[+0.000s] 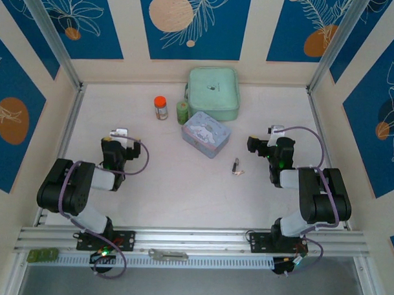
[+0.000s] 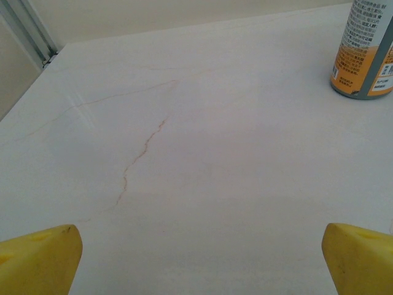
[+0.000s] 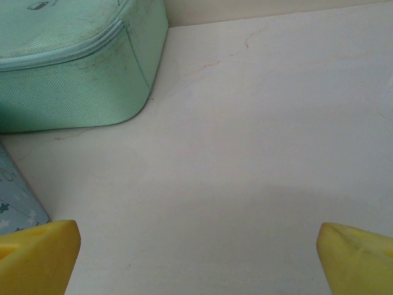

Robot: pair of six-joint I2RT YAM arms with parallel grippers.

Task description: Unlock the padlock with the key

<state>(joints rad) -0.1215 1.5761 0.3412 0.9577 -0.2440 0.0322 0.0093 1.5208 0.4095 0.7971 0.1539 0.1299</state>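
Observation:
The small dark padlock [image 1: 235, 165] lies on the white table [image 1: 170, 185], right of centre. A tiny pale bit that looks like the key [image 1: 239, 173] lies right against its near end; I cannot tell whether they are joined. My left gripper [image 1: 120, 134] rests low at the left, far from both. Its yellow fingertips [image 2: 40, 258] stand wide apart, open over bare table. My right gripper [image 1: 270, 134] sits to the right of the padlock and a little farther back. It is open too, with nothing between its yellow fingertips [image 3: 356, 258].
A pale blue tin [image 1: 206, 134] stands behind and to the left of the padlock, its corner [image 3: 15, 196] near my right gripper. A mint zip pouch [image 1: 213, 93] lies behind it. An orange-lidded bottle [image 1: 161, 108] and a small green jar [image 1: 183, 112] stand left of them. Walls enclose three sides.

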